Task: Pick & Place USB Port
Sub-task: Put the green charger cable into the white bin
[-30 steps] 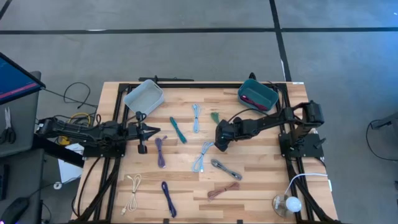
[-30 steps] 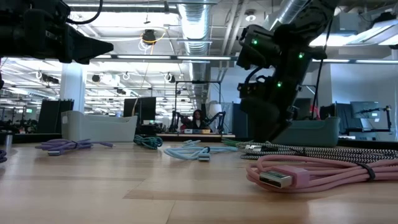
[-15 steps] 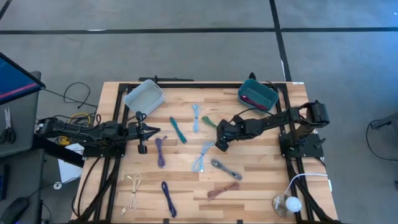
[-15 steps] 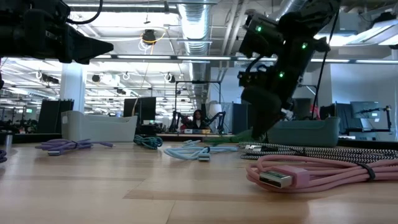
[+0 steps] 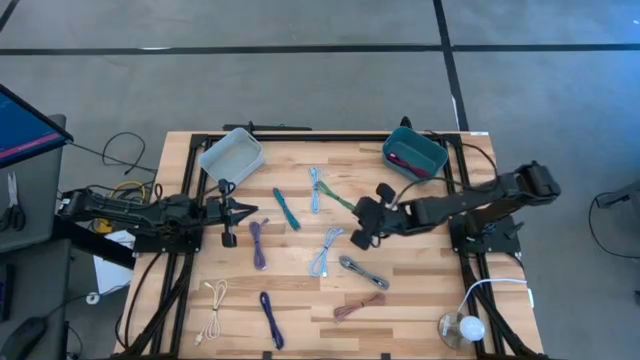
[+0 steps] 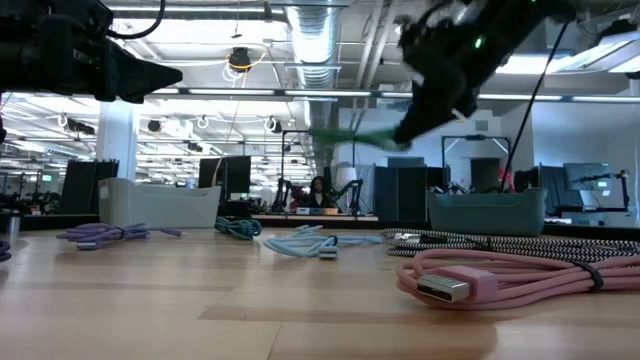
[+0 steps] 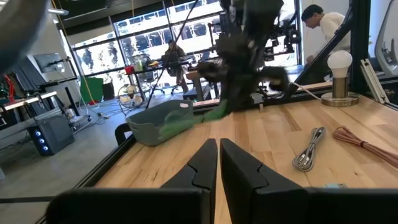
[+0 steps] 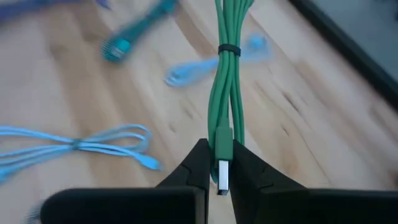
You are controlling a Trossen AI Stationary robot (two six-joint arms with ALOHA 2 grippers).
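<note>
Right wrist view: the right tool [image 8: 219,163] is clamped on a green USB cable [image 8: 225,87].

From above, the right tool [image 5: 366,222] is near the middle of the tabletop [image 5: 420,300], with the green USB cable [image 5: 340,199] trailing from it toward the pale blue cable [image 5: 316,186]; the low view shows the cable lifted clear of the wood. The teal bin [image 5: 413,151] sits at the far right corner. The left tool [image 5: 243,209], fingers pressed together and empty, waits at the left side.
</note>
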